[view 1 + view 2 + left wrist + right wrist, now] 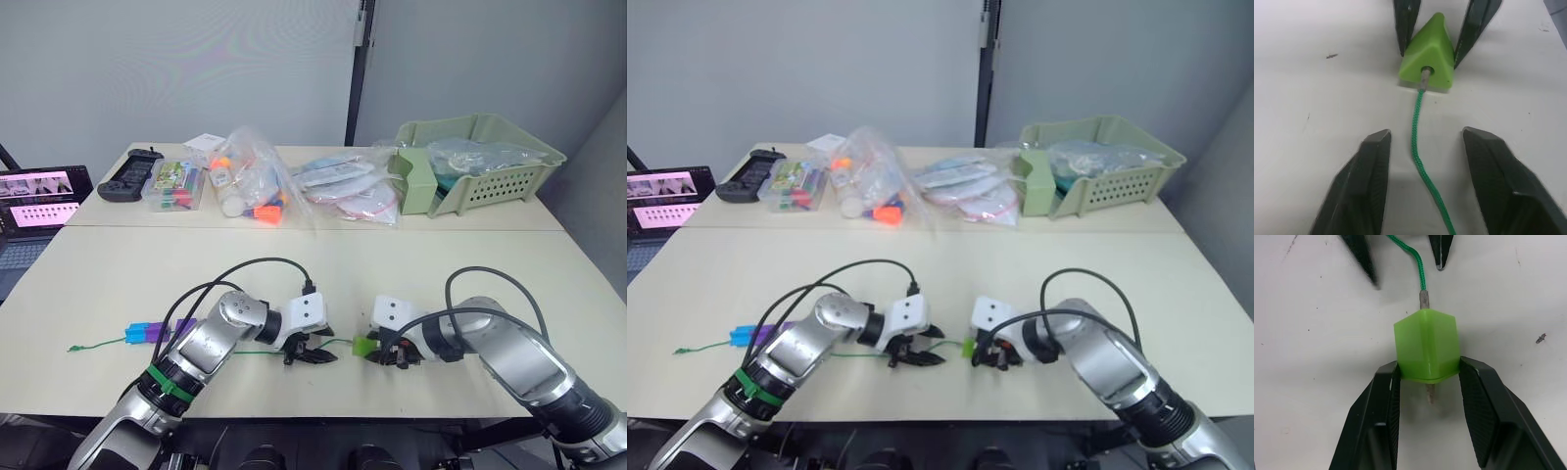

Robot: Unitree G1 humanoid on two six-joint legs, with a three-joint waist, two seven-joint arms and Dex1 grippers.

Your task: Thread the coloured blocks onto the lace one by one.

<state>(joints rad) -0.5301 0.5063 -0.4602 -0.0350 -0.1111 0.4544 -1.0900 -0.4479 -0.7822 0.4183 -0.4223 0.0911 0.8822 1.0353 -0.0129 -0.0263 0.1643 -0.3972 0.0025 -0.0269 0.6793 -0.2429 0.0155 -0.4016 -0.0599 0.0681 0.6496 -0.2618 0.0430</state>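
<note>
- The right tool (1427, 377) is pinching the light green block (1426, 350) between its two fingers, low over the table (411, 274) near its front edge.
- The lace (1420, 142) is passing through that block: its pale tip (1430, 392) is poking out on the side facing the right wrist, between the fingers, while the green cord is entering from the opposite face.
- The left tool (1422, 147) is sitting just beside the block, facing the right tool, with its fingers spread apart and the lace lying on the table between them, touching neither finger.
- From there the lace is trailing back along the table under the left arm toward the robot's left, ending in a thin green tail (88, 345).
- A blue block (134, 334) and a purple block (149, 330) are sitting on that far stretch, touching each other; more purple seems to be lying behind the arm, though the arm is hiding most of it.
</note>
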